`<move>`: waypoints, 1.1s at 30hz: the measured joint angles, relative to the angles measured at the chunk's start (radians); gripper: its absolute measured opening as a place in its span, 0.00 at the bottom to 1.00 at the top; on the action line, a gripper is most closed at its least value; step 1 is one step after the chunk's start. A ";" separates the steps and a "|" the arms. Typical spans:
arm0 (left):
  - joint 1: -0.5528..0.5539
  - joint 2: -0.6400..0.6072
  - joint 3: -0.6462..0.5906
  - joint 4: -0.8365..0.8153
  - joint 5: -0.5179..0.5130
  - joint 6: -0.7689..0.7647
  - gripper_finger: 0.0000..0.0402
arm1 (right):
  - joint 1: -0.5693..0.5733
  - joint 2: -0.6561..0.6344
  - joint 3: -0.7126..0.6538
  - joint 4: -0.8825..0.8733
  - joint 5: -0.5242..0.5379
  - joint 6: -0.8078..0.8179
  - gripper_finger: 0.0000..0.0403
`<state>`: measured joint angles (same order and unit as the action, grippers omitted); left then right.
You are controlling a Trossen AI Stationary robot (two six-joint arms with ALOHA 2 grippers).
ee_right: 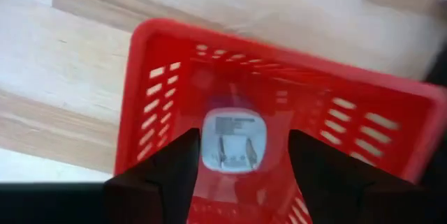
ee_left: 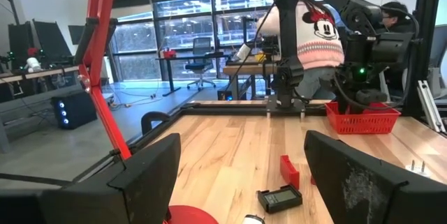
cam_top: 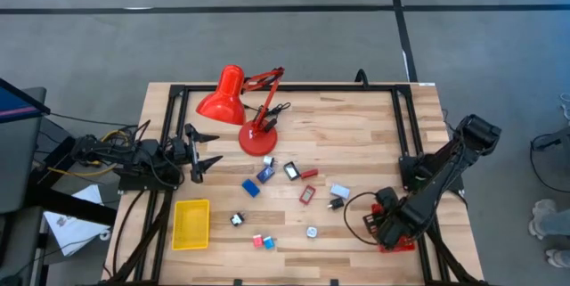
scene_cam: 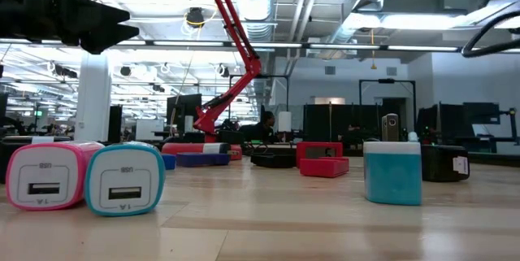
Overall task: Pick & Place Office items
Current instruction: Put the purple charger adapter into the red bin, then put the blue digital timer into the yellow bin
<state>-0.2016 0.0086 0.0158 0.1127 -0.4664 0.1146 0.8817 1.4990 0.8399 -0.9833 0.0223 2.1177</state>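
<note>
Office items (cam_top: 294, 192) lie scattered mid-surface; one white charger (ee_right: 234, 140) sits inside the red tray (ee_right: 160, 77), directly beneath the right tool (ee_right: 241, 158), fingers spread and clear of it. Judgement: lift straight up, avoiding the tray walls. Only the right wrist view shows the charger; the high view shows the left tool (cam_top: 203, 152) spread, waiting near the lamp (cam_top: 245, 108).

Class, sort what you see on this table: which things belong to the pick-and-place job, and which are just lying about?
Job:
small office items
pink charger
teal charger
white charger in red basket
yellow tray
right gripper, open over the basket

Lying about:
red desk lamp
left gripper, waiting, open
</note>
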 joint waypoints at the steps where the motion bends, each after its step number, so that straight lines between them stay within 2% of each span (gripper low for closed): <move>1: 0.000 0.000 0.000 0.000 0.000 0.000 0.75 | 0.004 -0.013 0.013 -0.027 0.000 0.000 0.53; 5: 0.000 0.000 0.000 0.000 0.000 0.000 0.75 | 0.015 -0.082 0.070 -0.117 0.005 0.002 0.53; 7: 0.000 0.000 0.000 0.000 0.000 0.000 0.75 | 0.013 -0.114 0.091 -0.150 0.052 0.003 0.53; 9: 0.000 0.000 0.000 0.002 0.000 0.000 0.75 | -0.003 -0.143 0.096 -0.169 0.178 -0.026 0.53; 13: 0.000 0.000 0.000 0.009 0.000 -0.008 0.75 | -0.073 -0.178 0.095 -0.150 0.502 -0.234 0.53; 15: 0.000 0.000 0.000 0.016 0.000 -0.054 0.75 | -0.133 -0.192 0.095 -0.122 0.572 -0.350 0.53; 19: 0.000 0.001 0.000 0.024 0.001 -0.168 0.75 | -0.284 -0.210 0.095 -0.054 0.578 -0.622 0.53; 24: 0.000 0.030 0.000 0.024 0.001 -0.174 0.75 | -0.442 -0.228 0.080 0.112 0.543 -1.028 0.53; 26: 0.000 0.047 0.000 0.024 0.001 -0.175 0.75 | -0.493 -0.250 0.049 0.240 0.499 -1.183 0.53; 31: 0.000 0.102 0.000 0.026 0.001 -0.179 0.75 | -0.622 -0.306 -0.073 0.620 0.293 -1.576 0.53; 33: 0.000 0.129 0.000 0.026 0.001 -0.199 0.75 | -0.664 -0.309 -0.110 0.708 0.263 -1.686 0.53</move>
<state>-0.2012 0.1380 0.0162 0.1383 -0.4656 -0.0849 0.2181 1.1904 0.7295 -0.2753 0.2849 0.4319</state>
